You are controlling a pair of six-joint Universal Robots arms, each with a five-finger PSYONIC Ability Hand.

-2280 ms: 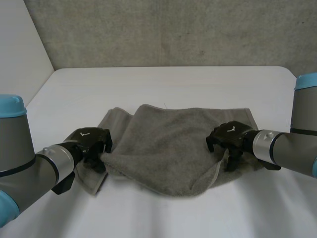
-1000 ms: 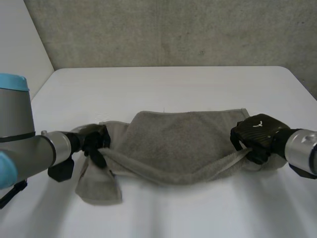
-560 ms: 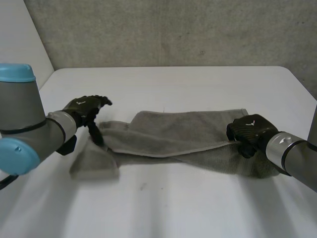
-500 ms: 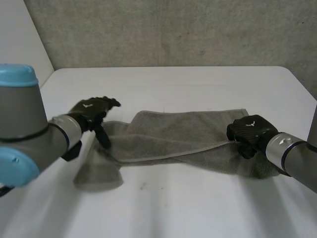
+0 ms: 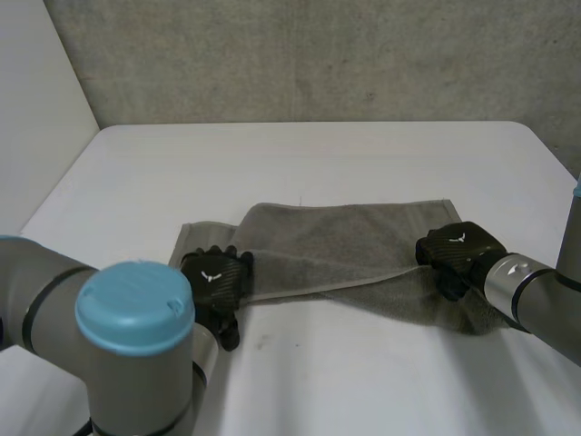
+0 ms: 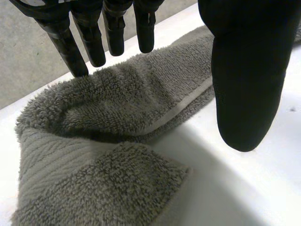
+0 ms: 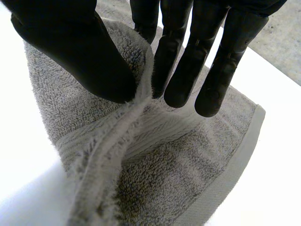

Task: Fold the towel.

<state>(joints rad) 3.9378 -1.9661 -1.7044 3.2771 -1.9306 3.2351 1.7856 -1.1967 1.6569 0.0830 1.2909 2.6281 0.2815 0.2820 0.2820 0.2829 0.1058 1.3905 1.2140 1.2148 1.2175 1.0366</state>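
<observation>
- Towel is gripped at one end only; the right hand pinches a raised ridge of hem between its thumb and straight fingers, at the end on the robot's right.
- Left hand is open and grasps nothing; in its wrist view the fingers reach slantwise over the pile and the thumb stands apart over bare table; whether the tips touch the cloth I cannot tell.
- Outward from the hands, the towel lies as a long doubled band across the table; its long axis runs left to right with one hand at each end; a hem line slants from the left hand to the right hand; a loose flap lies flat under the left palm.
- What the coming move turns on: each end sits right at a hand and the middle is well apart from both; the left hand is nearer the free end.
- My judgement: the left hand needs to close on its end before the band can be brought end to end across its short way.
- Risk, as I read it: the right end is bunched, so the fold may land crooked.
</observation>
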